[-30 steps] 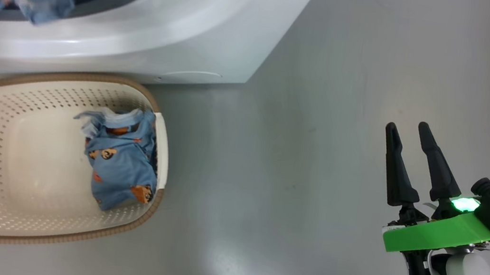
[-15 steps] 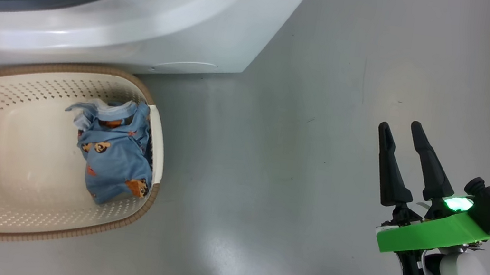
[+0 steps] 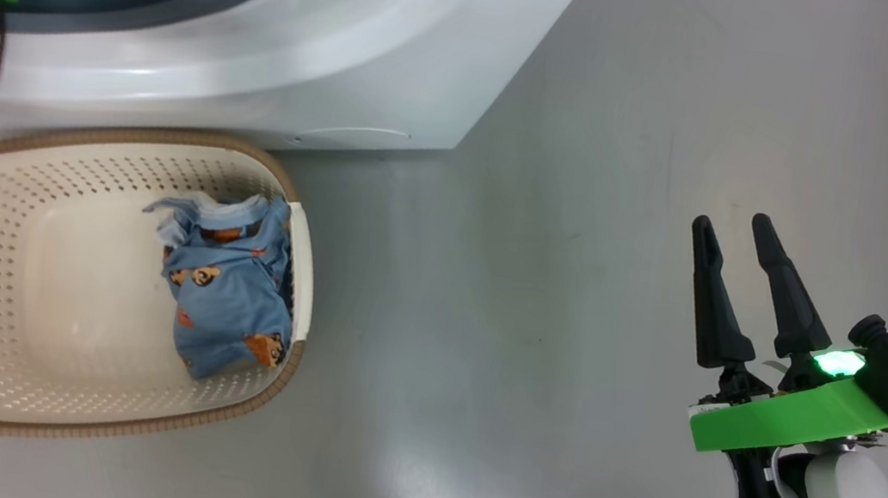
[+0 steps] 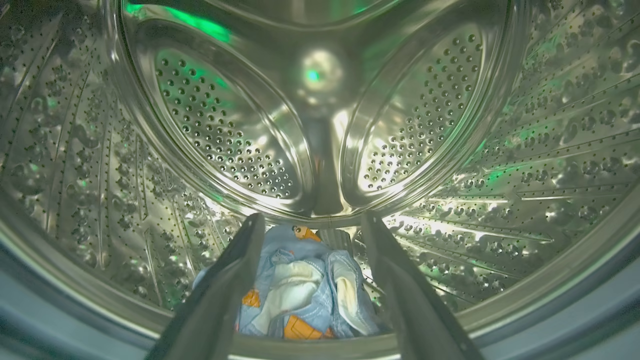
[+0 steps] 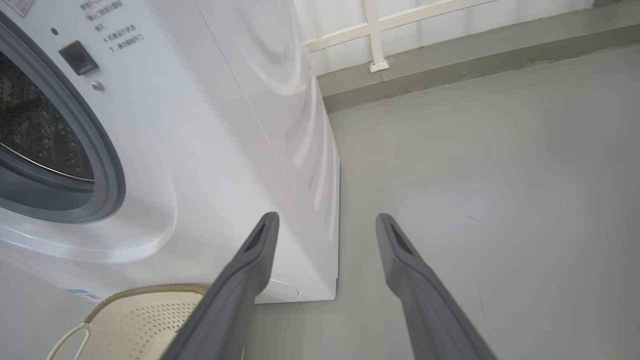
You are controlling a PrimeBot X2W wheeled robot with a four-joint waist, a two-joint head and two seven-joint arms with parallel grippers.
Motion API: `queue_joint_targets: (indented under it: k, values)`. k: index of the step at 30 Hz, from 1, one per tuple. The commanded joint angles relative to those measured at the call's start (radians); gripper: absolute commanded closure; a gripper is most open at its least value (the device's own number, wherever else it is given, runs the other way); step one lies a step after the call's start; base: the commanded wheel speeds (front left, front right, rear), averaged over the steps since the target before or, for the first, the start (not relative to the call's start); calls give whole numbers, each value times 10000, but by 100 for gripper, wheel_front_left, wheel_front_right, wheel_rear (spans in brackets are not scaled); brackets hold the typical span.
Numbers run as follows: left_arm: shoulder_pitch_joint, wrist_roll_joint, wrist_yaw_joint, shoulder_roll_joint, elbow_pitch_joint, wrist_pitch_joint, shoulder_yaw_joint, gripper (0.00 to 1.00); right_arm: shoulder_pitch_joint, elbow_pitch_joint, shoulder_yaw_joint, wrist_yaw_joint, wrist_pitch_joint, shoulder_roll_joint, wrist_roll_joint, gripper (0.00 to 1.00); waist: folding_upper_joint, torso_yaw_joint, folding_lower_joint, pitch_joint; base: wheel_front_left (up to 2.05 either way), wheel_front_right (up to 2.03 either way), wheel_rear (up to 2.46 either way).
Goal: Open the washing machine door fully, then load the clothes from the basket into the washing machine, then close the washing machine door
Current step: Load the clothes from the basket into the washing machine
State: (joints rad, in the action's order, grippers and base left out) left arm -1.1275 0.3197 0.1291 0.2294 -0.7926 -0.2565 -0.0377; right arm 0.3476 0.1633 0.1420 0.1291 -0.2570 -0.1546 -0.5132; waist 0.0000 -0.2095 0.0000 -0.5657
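L gripper (image 4: 312,217) spread inside drum (image 4: 225,135), a garment (image 4: 305,290) loose beyond its tips; R gripper (image 3: 732,220) spread, empty, basket (image 3: 120,143) w/ other garment (image 3: 229,297) far left of it.

The drum (image 4: 225,130) is polished, perforated steel, mirror-bright. The washer (image 3: 262,58) has a smooth, glossy white shell. The basket (image 3: 58,273) is matt cream plastic, pierced with holes, its brown rim woven-textured. The clothes (image 3: 235,315) are soft cloth. The floor (image 3: 533,296) is smooth grey with a dull sheen.
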Motion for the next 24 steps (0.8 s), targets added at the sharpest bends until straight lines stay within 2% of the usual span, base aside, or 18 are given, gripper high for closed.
queue_joint_targets:
  k: [1, 13, 24]
  values:
    - [334, -134, 15, 306, 334, -53, 228, 0, -163, -192, 182, 16, -48, -118, -119, 0, 0, 108, 0, 165, 0, 0, 0]
    - [2451, -609, 15, -366, 1068, -53, 556, 0, -464, -128, 92, 16, -48, -483, -74, 0, 0, 637, 0, 1023, 0, 0, 0]
    - [5101, -818, 15, -912, 2614, -53, 888, 0, -1088, 158, -115, 16, -48, -874, -121, 0, 0, 1184, 0, 2197, 0, 0, 0]
